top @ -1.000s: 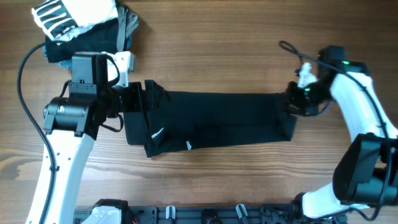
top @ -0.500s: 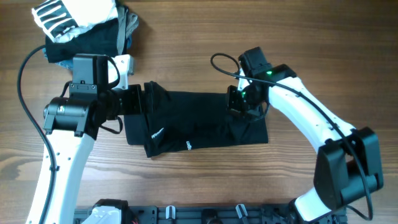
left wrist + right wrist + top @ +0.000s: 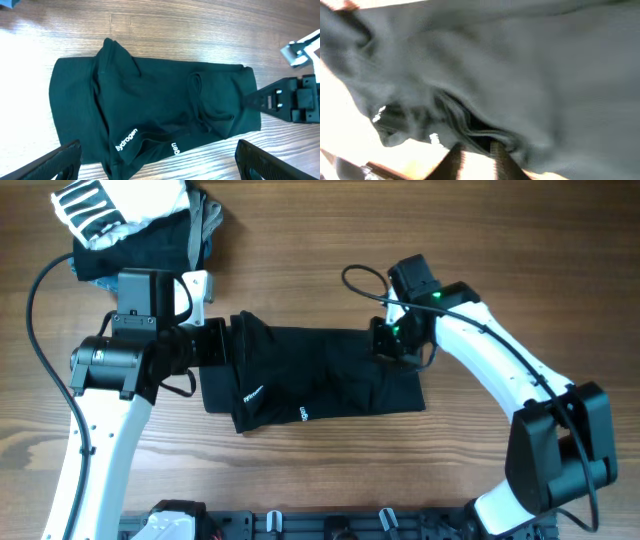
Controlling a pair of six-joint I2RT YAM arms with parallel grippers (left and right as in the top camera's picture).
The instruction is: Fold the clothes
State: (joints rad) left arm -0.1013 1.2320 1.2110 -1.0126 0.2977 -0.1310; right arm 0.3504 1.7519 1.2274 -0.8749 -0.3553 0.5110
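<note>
The clothes, a black T-shirt (image 3: 310,380), lie as a crumpled band across the middle of the table, with white print (image 3: 126,141) near the front edge. My right gripper (image 3: 392,345) has let go of the shirt's right end, which lies doubled back over the rest. In the blurred right wrist view its fingers (image 3: 476,152) are empty above the dark fabric (image 3: 520,75). My left gripper (image 3: 235,342) hangs over the shirt's left end, wide open. In its wrist view the left gripper (image 3: 160,162) holds nothing, and the shirt (image 3: 150,100) lies below it.
A pile of other garments sits at the back left corner: a white black-striped one (image 3: 100,205) on top of grey and blue ones (image 3: 200,225). A black rail (image 3: 330,525) runs along the table's front edge. Bare wood lies right of the shirt.
My right gripper has carried the shirt's right end leftwards over the shirt, shortening the band by about a quarter. The left arm has stayed in place, jaws open.
</note>
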